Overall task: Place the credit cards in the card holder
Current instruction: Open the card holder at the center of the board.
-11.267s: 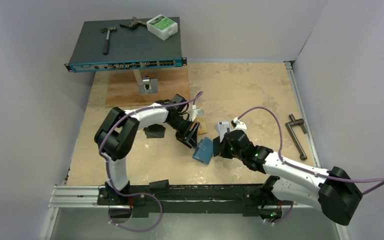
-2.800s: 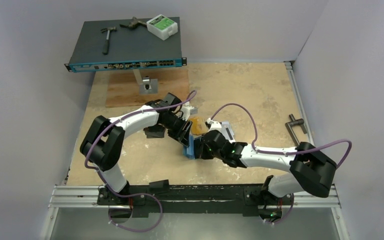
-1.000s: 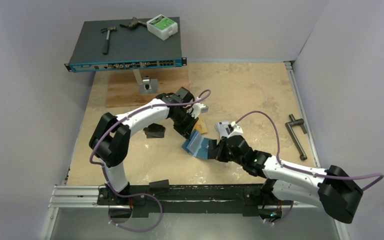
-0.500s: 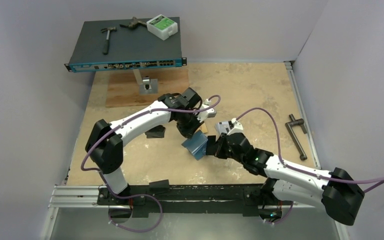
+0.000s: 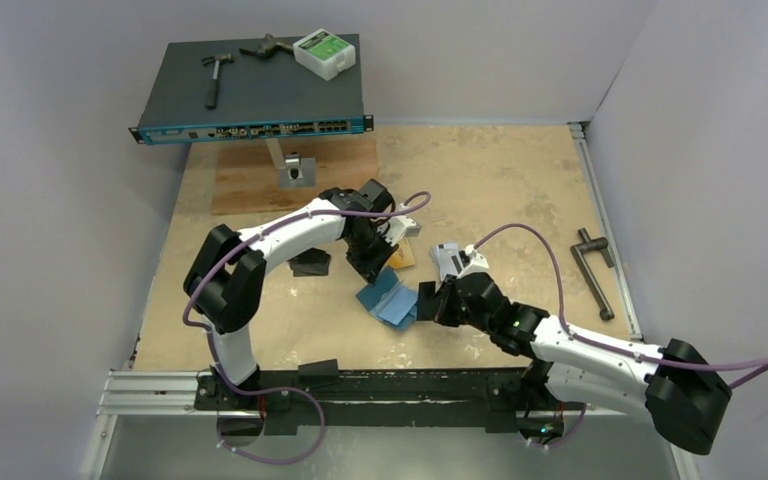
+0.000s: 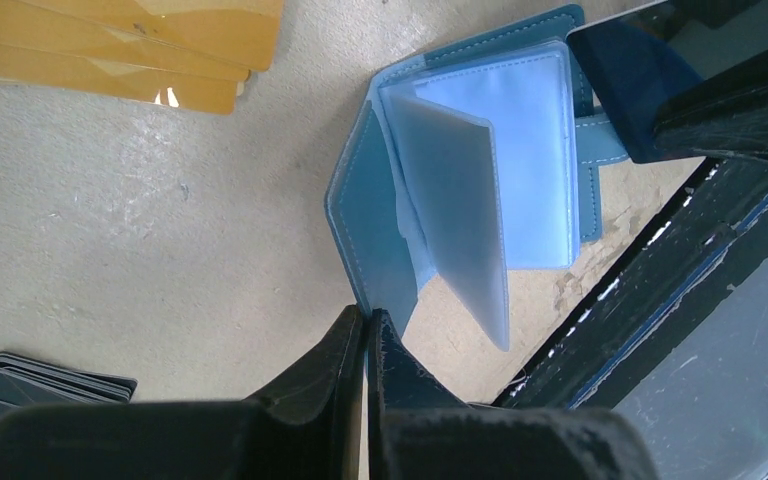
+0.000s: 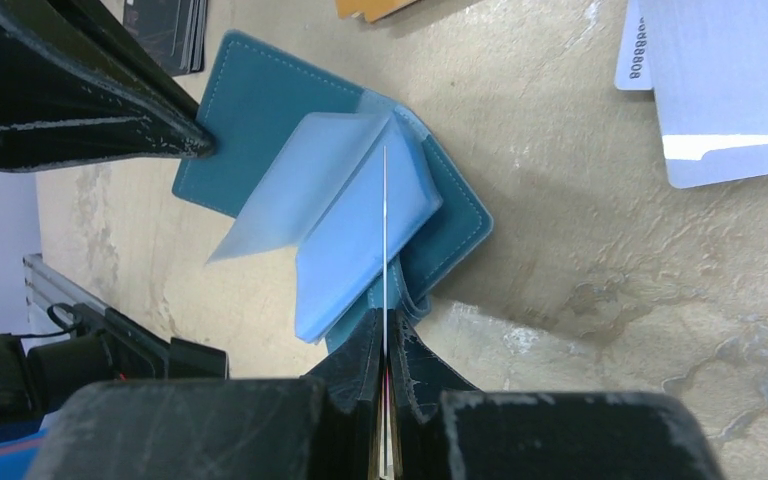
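The holder (image 5: pixel 385 298) is held open above the counter (image 5: pixel 500 190), cover down, its pale glossy pockets fanned upward. The left gripper (image 6: pixel 365 325) has its jaws closed on the edge of the holder's left cover.

The right gripper (image 7: pixel 385 330) stands on the opposite side of the holder, at its strap side, clamped on a card (image 6: pixel 625 90). Its own camera sees the card edge-on as a thin line. The card's free end is still outside the holder's pockets.

Other cards lie loose around the holder:
- orange cards (image 6: pixel 110 40) just beyond it
- white cards (image 7: pixel 720 90) beyond it and to its right
- a dark stack (image 6: pixel 50 378) to its left

None of these touch the holder.
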Controlling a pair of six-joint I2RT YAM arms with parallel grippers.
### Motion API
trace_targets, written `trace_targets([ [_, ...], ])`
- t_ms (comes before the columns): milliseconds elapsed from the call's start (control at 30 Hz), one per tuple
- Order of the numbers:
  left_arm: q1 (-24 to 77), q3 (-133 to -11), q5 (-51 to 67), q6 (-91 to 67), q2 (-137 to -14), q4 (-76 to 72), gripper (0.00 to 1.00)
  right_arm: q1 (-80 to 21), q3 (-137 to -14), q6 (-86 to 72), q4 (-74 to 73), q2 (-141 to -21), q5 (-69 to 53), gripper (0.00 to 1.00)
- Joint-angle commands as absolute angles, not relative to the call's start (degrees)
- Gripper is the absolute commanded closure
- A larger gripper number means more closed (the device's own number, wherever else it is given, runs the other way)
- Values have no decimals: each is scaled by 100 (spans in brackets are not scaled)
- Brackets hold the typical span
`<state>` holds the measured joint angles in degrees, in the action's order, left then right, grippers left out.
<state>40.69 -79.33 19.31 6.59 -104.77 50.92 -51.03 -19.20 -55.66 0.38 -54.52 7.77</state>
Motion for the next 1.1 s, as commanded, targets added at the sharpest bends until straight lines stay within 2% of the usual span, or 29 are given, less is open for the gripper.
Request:
trace_targets([
  [0,4012,-7877,2140,580,-10501,4957,100,-5088,-1905,-5502,279,-5572,512,100],
  [300,4009,-7834,2178,567,-10353,4902,100,-5084,-1912,-5353,380,-5662,188,100],
  [567,4008,-7751,2162,552,-10292,4832,100,-5089,-1601,-5473,192,-5189,-332,100],
  [1067,4010,-7726,2213,530,-10255,4800,100,-5089,-1283,-5454,668,-5438,-1083,100],
])
